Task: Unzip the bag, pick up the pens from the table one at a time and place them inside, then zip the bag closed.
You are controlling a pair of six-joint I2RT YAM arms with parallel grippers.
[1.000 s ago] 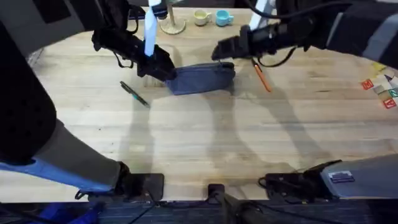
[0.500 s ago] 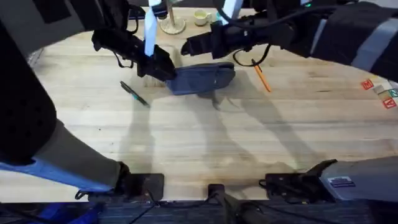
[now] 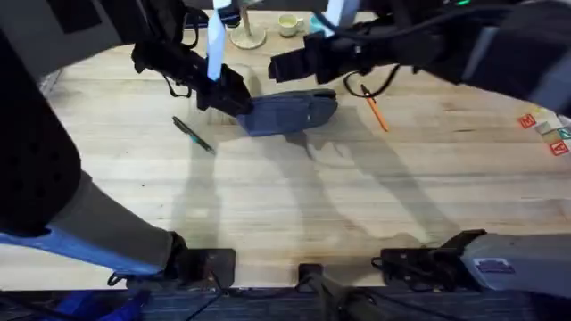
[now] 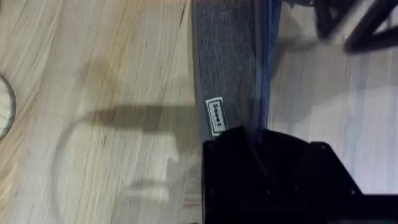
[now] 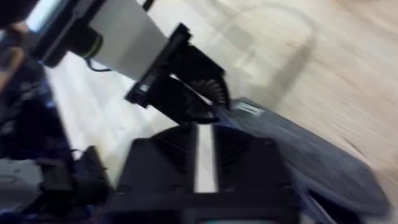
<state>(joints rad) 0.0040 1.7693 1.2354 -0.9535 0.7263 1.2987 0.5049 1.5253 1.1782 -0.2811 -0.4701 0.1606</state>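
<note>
The blue-grey bag point(image 3: 293, 111) lies on the table point(image 3: 294, 205) at the far middle. My left gripper point(image 3: 235, 100) is shut on the bag's left end; in the left wrist view the fabric point(image 4: 224, 62) runs out from under the gripper point(image 4: 252, 134). My right gripper point(image 3: 275, 69) hovers just behind the bag's left half. In its own view it point(image 5: 204, 146) is open by a narrow gap with nothing in it, facing the left gripper point(image 5: 186, 102) and the bag point(image 5: 311, 155). The orange pen point(image 3: 375, 109) lies right of the bag. The dark pen point(image 3: 192, 134) lies to its left front.
Two cups point(image 3: 288, 24) and a wooden stand point(image 3: 248, 36) sit at the table's far edge. Coloured blocks point(image 3: 553, 125) lie at the far right. The near half of the table is bare wood.
The right gripper swung left from the bag's right end to behind its left half, then eased slightly right. The left gripper, bag and pens stayed put.
</note>
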